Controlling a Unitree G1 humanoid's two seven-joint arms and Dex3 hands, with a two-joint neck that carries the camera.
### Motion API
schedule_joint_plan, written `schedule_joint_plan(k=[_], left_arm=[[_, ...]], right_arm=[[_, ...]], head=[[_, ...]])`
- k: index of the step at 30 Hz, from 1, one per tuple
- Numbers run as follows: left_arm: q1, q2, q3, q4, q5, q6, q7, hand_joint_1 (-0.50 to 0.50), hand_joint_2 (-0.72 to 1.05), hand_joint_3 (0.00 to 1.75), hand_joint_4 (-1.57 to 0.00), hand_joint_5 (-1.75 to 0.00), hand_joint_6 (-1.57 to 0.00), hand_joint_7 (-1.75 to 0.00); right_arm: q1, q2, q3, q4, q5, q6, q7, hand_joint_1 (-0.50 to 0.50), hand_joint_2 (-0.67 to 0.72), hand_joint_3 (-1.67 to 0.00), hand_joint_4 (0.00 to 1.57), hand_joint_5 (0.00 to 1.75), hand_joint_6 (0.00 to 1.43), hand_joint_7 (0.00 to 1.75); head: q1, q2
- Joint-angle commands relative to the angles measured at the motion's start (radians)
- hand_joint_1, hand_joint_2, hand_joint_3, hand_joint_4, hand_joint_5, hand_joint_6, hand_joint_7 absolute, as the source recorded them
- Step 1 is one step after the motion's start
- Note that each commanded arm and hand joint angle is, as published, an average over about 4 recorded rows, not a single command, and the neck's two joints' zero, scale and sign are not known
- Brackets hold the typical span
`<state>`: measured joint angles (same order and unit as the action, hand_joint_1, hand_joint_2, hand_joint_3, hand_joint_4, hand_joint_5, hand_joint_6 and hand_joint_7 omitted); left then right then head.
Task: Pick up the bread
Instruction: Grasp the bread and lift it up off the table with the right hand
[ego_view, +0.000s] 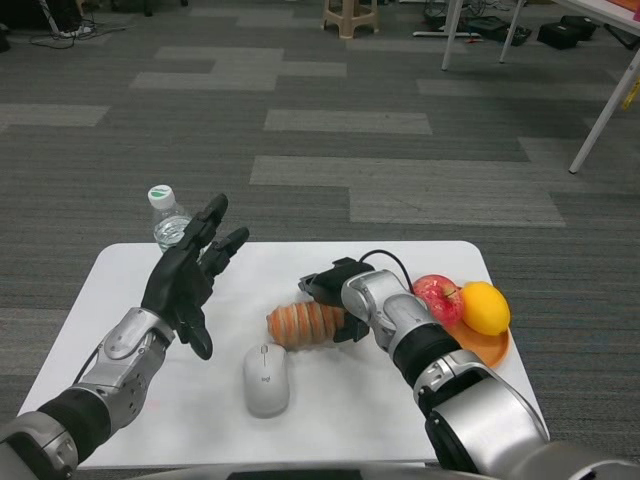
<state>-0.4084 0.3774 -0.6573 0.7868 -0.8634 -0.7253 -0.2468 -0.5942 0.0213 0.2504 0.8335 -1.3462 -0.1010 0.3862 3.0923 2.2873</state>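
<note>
A brown ridged bread roll (303, 324) lies on the white table (130, 270) near the middle, just past a mouse. My right hand (335, 292) reaches in from the right and is at the roll's right end, its fingers around that end and touching it; how firmly it grips is hidden by the wrist. The roll still rests on the table. My left hand (190, 275) is raised above the table's left part, fingers spread, holding nothing.
A white computer mouse (265, 379) lies in front of the bread. An orange plate (487, 345) at the right holds a red apple (437, 298) and a lemon (484, 307). A clear water bottle (167, 220) stands at the far left edge. Table legs and a stool stand on the carpet beyond.
</note>
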Motion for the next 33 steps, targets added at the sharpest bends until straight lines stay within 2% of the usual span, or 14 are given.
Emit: schedule_joint_plan(k=[1,7,12,15,17,19,24,25,30,33], left_arm=[[0.006,0.010,-0.005,0.007,-0.008,-0.003,-0.007,0.50,-0.64,0.09,0.00,-0.41,0.00,0.00],[0.009,0.011,-0.006,0.006,-0.012,-0.005,-0.008,0.50,-0.64,0.09,0.00,-0.41,0.00,0.00],[0.014,0.011,-0.001,0.006,-0.012,-0.006,-0.007,0.50,-0.64,0.09,0.00,-0.41,0.00,0.00],[0.015,0.011,0.001,0.006,-0.013,-0.008,-0.007,0.50,-0.64,0.09,0.00,-0.41,0.00,0.00],[0.016,0.011,0.002,0.006,-0.014,-0.008,-0.007,0.50,-0.64,0.09,0.00,-0.41,0.00,0.00],[0.016,0.011,0.002,0.007,-0.014,-0.008,-0.007,0.50,-0.64,0.09,0.00,-0.41,0.00,0.00],[0.014,0.011,0.002,0.009,-0.016,-0.008,-0.007,0.50,-0.64,0.09,0.00,-0.41,0.00,0.00],[0.014,0.010,0.003,0.010,-0.017,-0.008,-0.007,0.50,-0.64,0.09,0.00,-0.41,0.00,0.00],[0.014,0.008,0.005,0.012,-0.019,-0.011,-0.007,0.50,-0.64,0.09,0.00,-0.41,0.00,0.00],[0.014,0.008,0.005,0.012,-0.019,-0.011,-0.007,0.50,-0.64,0.09,0.00,-0.41,0.00,0.00]], right_arm=[[-0.003,-0.028,0.050,0.049,-0.047,0.025,0.016,-0.46,-0.48,-0.79,0.00,1.07,0.00,0.07],[-0.002,-0.070,0.136,0.059,-0.080,0.011,0.026,-0.46,-0.51,-0.79,0.00,1.07,0.00,0.07],[0.014,-0.115,0.179,0.048,-0.079,-0.100,0.043,-0.42,-0.48,-0.79,0.00,1.07,0.00,0.10],[0.025,-0.136,0.174,0.044,-0.070,-0.160,0.043,-0.38,-0.49,-0.81,0.00,1.07,0.00,0.28],[0.029,-0.149,0.168,0.046,-0.057,-0.188,0.043,-0.34,-0.53,-0.81,0.00,1.07,0.00,0.49],[0.033,-0.156,0.161,0.049,-0.042,-0.203,0.042,-0.33,-0.54,-0.79,0.00,1.07,0.00,0.79],[0.042,-0.156,0.141,0.064,0.008,-0.210,0.037,-0.38,-0.54,-0.85,0.00,1.07,0.04,1.40],[0.043,-0.154,0.126,0.074,0.015,-0.208,0.035,-0.38,-0.54,-0.87,0.00,1.07,0.07,1.47],[0.051,-0.142,0.040,0.119,0.043,-0.177,0.023,-0.38,-0.54,-0.87,0.00,1.07,0.22,1.54],[0.052,-0.142,0.035,0.119,0.049,-0.170,0.020,-0.41,-0.54,-0.87,0.00,1.07,0.26,1.54]], head=[[-0.003,-0.004],[0.005,-0.010],[0.012,-0.011],[0.013,-0.011],[0.012,-0.012],[0.011,-0.012],[0.013,-0.009],[0.015,-0.009],[0.016,-0.010],[0.016,-0.010]])
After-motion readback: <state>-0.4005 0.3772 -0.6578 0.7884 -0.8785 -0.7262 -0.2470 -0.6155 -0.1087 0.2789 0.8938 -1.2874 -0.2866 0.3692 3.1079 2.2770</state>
